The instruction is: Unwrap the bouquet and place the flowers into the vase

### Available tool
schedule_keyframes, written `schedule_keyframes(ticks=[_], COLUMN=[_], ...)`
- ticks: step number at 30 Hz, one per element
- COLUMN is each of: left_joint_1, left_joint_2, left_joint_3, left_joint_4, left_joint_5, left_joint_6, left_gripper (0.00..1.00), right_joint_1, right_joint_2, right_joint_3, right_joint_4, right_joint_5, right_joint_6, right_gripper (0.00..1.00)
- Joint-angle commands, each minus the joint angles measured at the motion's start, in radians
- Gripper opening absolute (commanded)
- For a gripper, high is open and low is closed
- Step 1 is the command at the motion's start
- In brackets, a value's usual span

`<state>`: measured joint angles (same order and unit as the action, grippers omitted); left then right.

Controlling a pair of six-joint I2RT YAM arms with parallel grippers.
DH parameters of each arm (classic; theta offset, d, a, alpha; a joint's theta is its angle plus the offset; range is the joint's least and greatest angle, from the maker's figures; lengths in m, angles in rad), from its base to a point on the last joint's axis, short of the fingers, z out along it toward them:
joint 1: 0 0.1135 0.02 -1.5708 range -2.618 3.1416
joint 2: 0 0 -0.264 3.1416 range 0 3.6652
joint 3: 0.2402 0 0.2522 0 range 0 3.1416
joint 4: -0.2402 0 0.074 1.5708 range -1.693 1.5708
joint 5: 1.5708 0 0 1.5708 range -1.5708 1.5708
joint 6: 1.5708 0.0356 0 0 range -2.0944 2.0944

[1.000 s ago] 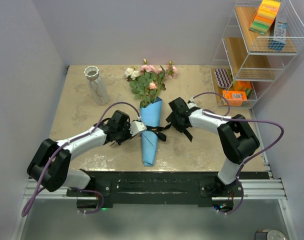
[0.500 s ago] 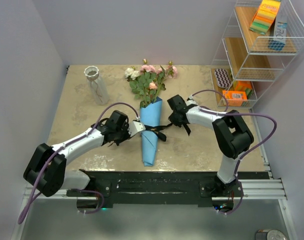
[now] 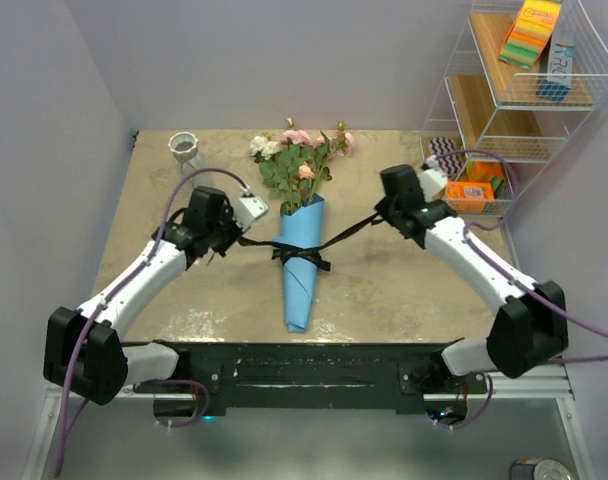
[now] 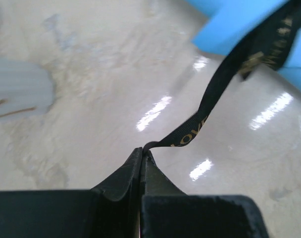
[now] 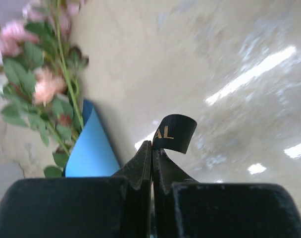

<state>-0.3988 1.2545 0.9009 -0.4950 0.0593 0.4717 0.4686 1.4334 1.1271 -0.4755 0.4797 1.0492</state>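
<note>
The bouquet [image 3: 302, 262] lies on the table, its blue paper cone pointing toward me and its flowers [image 3: 296, 160] toward the back. A black ribbon [image 3: 302, 255] stays knotted round the cone, and its two ends stretch out sideways. My left gripper [image 3: 241, 239] is shut on the left ribbon end [image 4: 210, 99]; the fingertips [image 4: 142, 151] pinch it. My right gripper [image 3: 382, 213] is shut on the right ribbon end [image 5: 174, 131], with roses [image 5: 41, 84] and blue paper [image 5: 91, 148] behind it. Only the upper part of the vase [image 3: 187, 147] shows at the back left, behind my left arm.
A white wire rack [image 3: 524, 100] stands along the right edge, holding sponges and boxes. An orange packet [image 3: 471, 192] on its lowest shelf is close to my right wrist. Walls close in the table at the left and back.
My right gripper has shut on a ribbon end. Both arms have moved outward and away from the cone, drawing the ribbon ends out into long lines. My left arm now covers the lower part of the vase's body.
</note>
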Motion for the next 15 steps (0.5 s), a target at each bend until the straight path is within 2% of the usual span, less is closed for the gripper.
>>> schedule_keyframes(ticks=[1, 5, 8, 11, 15], left_joint_1=[0.129, 0.202, 0.265, 0.334, 0.444], left_joint_2=[-0.044, -0.087, -0.116, -0.15, -0.182], left_joint_3=[0.066, 0.062, 0.058, 0.056, 0.053], left_joint_4=[-0.017, -0.031, -0.043, -0.06, -0.079], left_joint_5=[-0.023, -0.038, -0.05, -0.049, -0.053], left_joint_6=[-0.024, -0.002, 0.019, 0.05, 0.1], left_gripper=[0.0, 0.0, 0.0, 0.0, 0.0], right_joint_1=[-0.152, -0.284, -0.329, -0.355, -0.364], right_joint_2=[-0.134, -0.209, -0.237, -0.237, -0.226], right_joint_3=[-0.021, -0.03, -0.015, 0.017, 0.086], right_joint_4=[-0.086, -0.106, -0.136, -0.21, -0.304], right_joint_5=[0.039, -0.013, -0.012, 0.048, 0.248], right_joint_6=[-0.101, -0.146, -0.164, -0.167, -0.181], right_gripper=[0.0, 0.0, 0.0, 0.0, 0.0])
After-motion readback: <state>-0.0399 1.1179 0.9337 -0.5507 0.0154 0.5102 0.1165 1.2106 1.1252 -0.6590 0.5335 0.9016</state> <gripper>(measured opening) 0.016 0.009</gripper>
